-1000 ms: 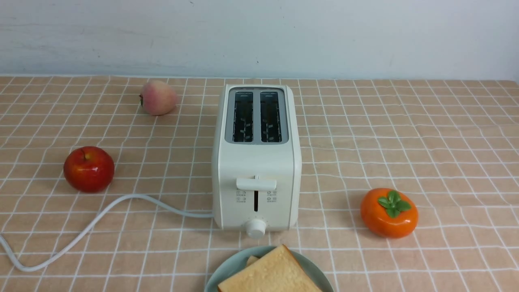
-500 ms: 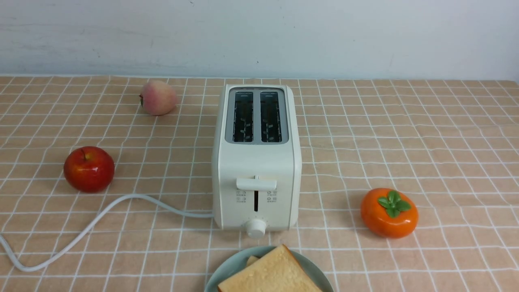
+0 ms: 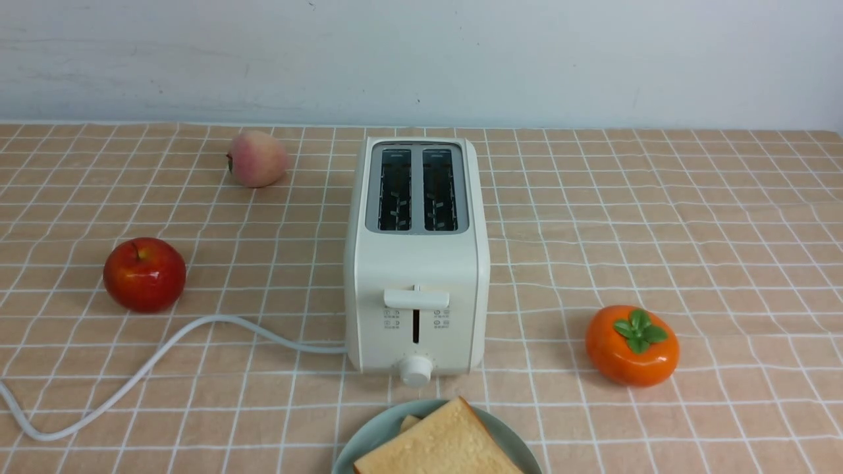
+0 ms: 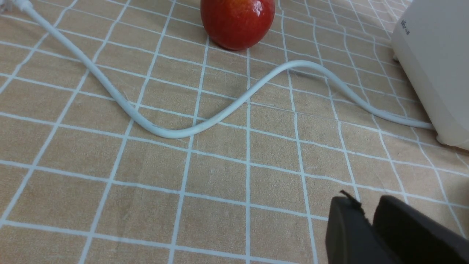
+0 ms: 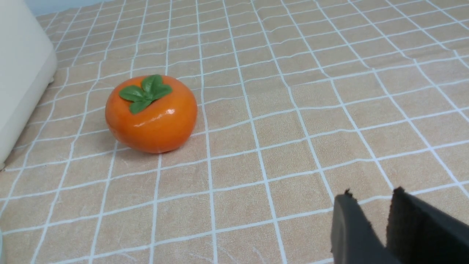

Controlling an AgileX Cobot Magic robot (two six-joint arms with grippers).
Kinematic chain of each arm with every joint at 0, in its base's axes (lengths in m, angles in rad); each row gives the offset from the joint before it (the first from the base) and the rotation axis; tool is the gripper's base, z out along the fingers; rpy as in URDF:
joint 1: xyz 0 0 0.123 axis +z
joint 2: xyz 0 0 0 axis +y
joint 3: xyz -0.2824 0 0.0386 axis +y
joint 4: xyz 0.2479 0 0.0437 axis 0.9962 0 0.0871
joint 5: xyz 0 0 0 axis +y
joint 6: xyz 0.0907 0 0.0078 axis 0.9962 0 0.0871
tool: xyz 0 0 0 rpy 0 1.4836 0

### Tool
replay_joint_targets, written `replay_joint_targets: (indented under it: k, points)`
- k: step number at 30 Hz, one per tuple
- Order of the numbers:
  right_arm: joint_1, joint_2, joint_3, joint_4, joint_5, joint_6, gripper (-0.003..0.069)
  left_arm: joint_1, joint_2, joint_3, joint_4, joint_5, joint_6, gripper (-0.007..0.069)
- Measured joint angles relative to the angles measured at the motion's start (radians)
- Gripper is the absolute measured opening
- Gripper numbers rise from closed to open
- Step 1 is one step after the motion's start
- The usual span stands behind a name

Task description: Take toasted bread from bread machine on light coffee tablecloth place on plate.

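The bread machine (image 3: 417,263) stands upright mid-table on the tablecloth (image 3: 658,217), both slots empty and the lever up. The toasted bread (image 3: 441,444) lies on the plate (image 3: 375,431) at the near edge, just in front of the bread machine; a second slice's corner (image 3: 409,422) peeks from under the top one. Neither arm shows in the front view. My left gripper (image 4: 366,205) is partly open and empty, low over the cloth beside the bread machine's side (image 4: 432,55). My right gripper (image 5: 372,198) is partly open and empty, over bare cloth.
The white power cord (image 3: 164,349) snakes left from the bread machine and also shows in the left wrist view (image 4: 220,117). A red apple (image 3: 144,274) and a peach (image 3: 257,158) sit on the left. An orange persimmon (image 3: 632,345) sits on the right.
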Motion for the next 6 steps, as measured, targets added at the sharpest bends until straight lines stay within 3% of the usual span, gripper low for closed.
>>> replay_joint_targets:
  k: [6]
  points:
    - [0.000, 0.000, 0.000, 0.001, 0.000, 0.000, 0.0178, 0.000, 0.000, 0.000, 0.000, 0.000, 0.000, 0.0111]
